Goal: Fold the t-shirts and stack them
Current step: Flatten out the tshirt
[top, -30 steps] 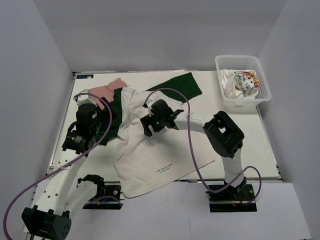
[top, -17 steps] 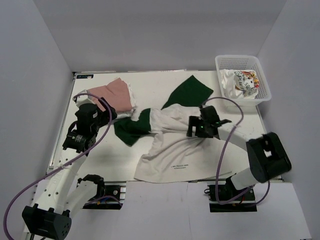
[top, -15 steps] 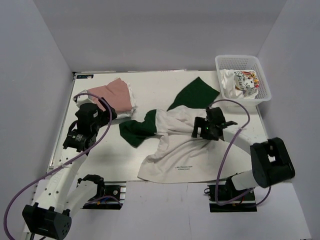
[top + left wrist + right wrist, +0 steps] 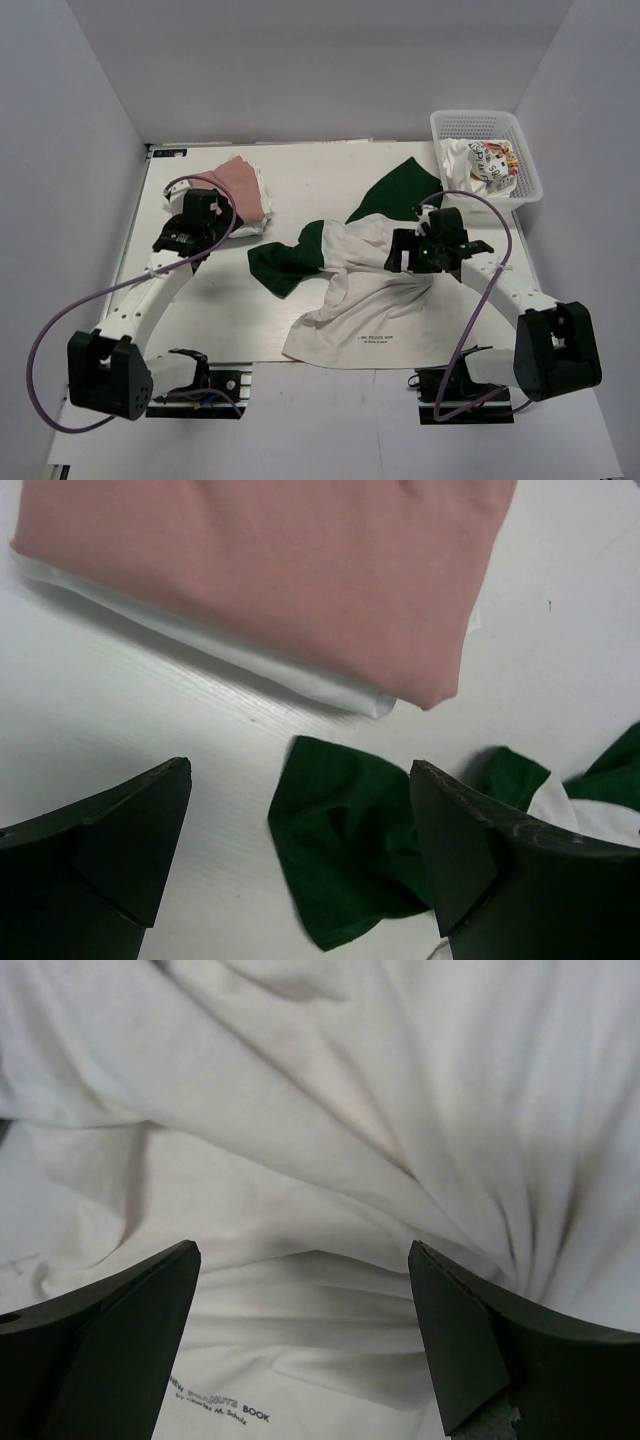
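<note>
1. Lying crumpled across the centre and lower right of the bench: large white t-shirt with dark green sleeves, one sleeve flung left, and black lettering near its lower edge. Unfolded; it likely needs spreading first.
2. Folded salmon-pink t-shirt, upper left, resting on plain white t-shirt; evidently the start of the stack.
3. Left pincer: jaws spread, grasping nothing, above the gap between stack and sleeve; probably placed to take the sleeve.
4. Right pincer: jaws spread, empty, over the wrinkled white body; seemingly poised to pinch cloth.
</note>
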Controlling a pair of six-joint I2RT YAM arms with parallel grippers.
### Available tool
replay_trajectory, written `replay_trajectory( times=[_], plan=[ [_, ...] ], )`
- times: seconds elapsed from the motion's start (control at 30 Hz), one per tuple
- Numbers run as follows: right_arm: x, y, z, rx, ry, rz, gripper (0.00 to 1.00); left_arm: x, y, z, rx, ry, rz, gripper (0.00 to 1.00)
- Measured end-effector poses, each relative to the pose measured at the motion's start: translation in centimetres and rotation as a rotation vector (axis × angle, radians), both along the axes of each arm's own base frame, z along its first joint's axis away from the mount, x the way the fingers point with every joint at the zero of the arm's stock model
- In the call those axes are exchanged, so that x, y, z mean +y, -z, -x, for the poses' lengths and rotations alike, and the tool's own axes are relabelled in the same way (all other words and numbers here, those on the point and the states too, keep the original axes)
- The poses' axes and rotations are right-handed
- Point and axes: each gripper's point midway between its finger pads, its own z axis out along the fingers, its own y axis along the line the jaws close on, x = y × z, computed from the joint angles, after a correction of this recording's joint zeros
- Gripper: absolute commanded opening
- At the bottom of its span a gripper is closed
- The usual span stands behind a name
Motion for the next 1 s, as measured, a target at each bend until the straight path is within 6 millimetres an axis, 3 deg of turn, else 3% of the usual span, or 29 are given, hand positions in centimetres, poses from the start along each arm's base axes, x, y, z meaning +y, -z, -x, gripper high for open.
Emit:
replay_trajectory(
  times=[0.2, 0.4, 0.6, 1.0],
  plan=[
    [1.7, -0.5, 0.5, -0.011, -0.111, -0.068, 0.9, 0.0, 1.6, -2.5, -0.021, -0.121, 0.073, 1.0],
    [2.2, 0.0, 0.7, 0.005, -0.149, -0.081, 0.9, 0.7, 3.0, -4.9, -0.06, -0.25, 0.151, 1.0],
    [2.3, 0.5, 0.9, 0.021, -0.163, -0.08, 0.9, 2.0, 6.8, -6.6, 0.028, -0.344, 0.159, 1.0],
    [2.6, 1.1, 0.4, 0.043, -0.19, -0.077, 0.9, 3.5, 9.5, -9.3, 0.041, -0.372, 0.173, 1.0]
  ],
)
